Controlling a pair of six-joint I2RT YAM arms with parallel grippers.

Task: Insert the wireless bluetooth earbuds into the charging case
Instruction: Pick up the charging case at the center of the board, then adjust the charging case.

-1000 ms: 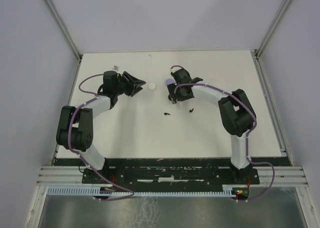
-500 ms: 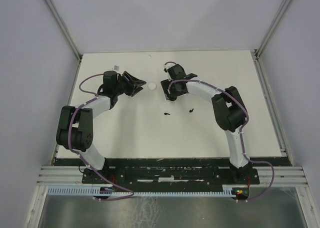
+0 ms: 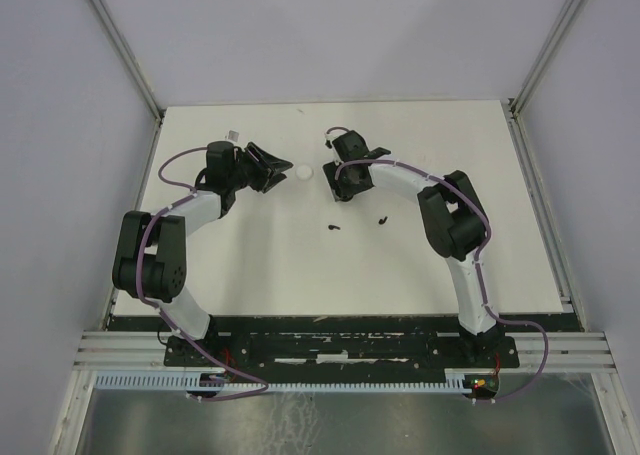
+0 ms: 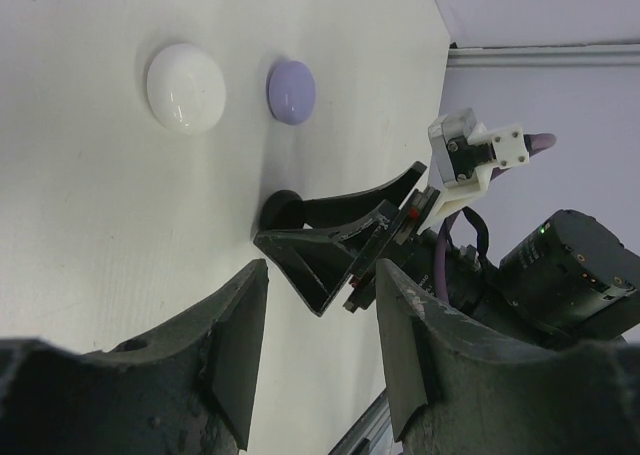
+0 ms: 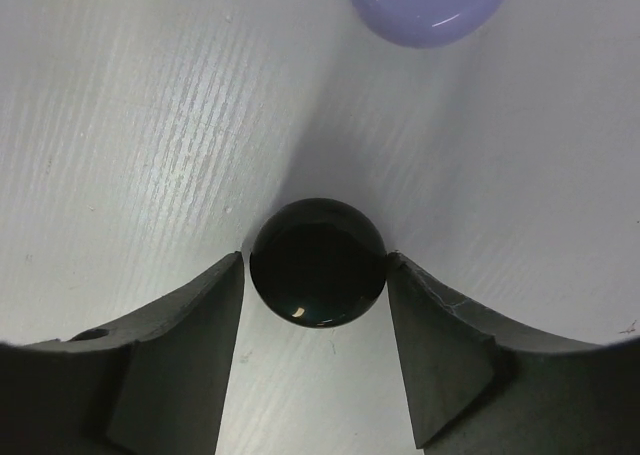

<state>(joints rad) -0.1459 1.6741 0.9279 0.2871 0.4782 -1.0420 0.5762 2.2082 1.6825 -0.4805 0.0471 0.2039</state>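
Observation:
In the right wrist view a glossy black round charging case lies on the white table between my right gripper's two fingers. The jaws are spread and straddle it closely, one at each side. A lilac case lies just beyond it. In the left wrist view my left gripper is open and empty, facing the white case, the lilac case and the black case. Two tiny black earbuds lie nearer the arm bases. My right gripper covers the lilac case from above.
The white case lies between my left gripper and the right one. Both arms reach over the far half of the white table. Grey walls stand close on the left, the right and the back.
My right arm has swung left and its gripper has come down around the black case, covering the lilac case from above. The left arm has not moved.

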